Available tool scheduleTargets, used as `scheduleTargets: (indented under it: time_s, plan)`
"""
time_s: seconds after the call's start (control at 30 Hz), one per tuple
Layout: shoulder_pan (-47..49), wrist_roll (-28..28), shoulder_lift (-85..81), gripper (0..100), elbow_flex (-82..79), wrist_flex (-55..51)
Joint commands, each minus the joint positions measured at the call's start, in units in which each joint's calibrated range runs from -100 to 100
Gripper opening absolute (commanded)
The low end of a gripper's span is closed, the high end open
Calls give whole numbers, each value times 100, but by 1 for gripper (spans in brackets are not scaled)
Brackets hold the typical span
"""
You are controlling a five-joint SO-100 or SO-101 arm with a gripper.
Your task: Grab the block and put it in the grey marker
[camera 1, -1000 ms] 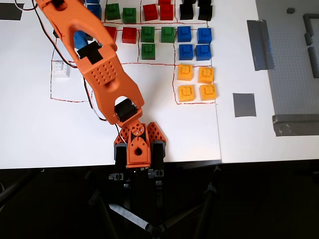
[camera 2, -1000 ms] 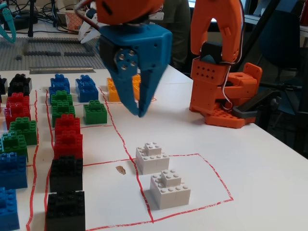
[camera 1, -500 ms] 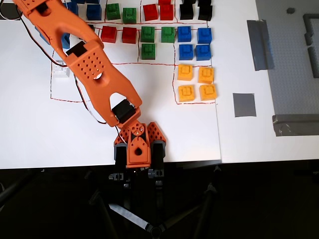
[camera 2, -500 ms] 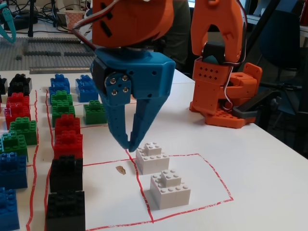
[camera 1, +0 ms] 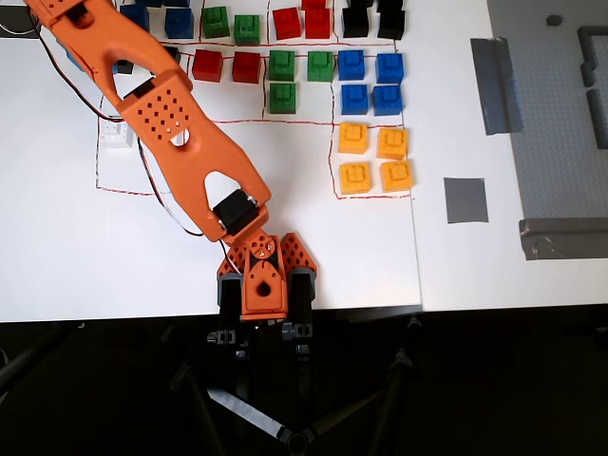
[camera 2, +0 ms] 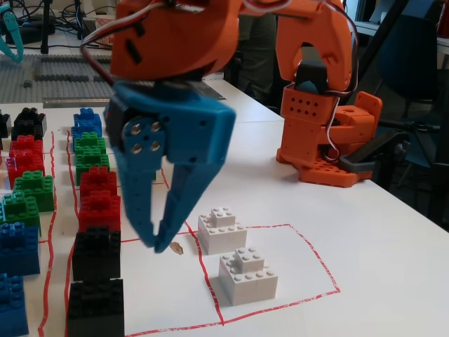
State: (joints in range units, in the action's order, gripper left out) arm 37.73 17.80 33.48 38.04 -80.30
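In the fixed view my blue gripper [camera 2: 158, 242] points down, its tips meeting just above the table, and holds nothing. It hangs between two black blocks [camera 2: 95, 254] on its left and two white blocks [camera 2: 222, 228] on its right, touching neither. In the overhead view the gripper is hidden under the orange arm [camera 1: 166, 119]. One black block [camera 1: 171, 54] peeks out beside the arm and more black blocks [camera 1: 356, 21] sit at the top edge. The grey marker [camera 1: 465, 199] lies bare on the right, far from the arm; it is out of the fixed view.
Red [camera 1: 207, 65], green [camera 1: 282, 65], blue [camera 1: 353, 65] and yellow [camera 1: 353, 138] blocks stand in red-lined boxes. A pale grey studded baseplate [camera 1: 560, 123] with grey tape strips [camera 1: 494, 85] lies at the right. The arm's base [camera 1: 261, 280] is at the table's front edge.
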Motion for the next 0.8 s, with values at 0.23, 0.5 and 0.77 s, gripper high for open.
scheduleTargets:
  time_s: [0.23,0.5,0.77]
  plan:
    - [-195,0,-325,23,949,396]
    - [-54,-54,-222,29,803,388]
    - [71,-39,124,30,794,437]
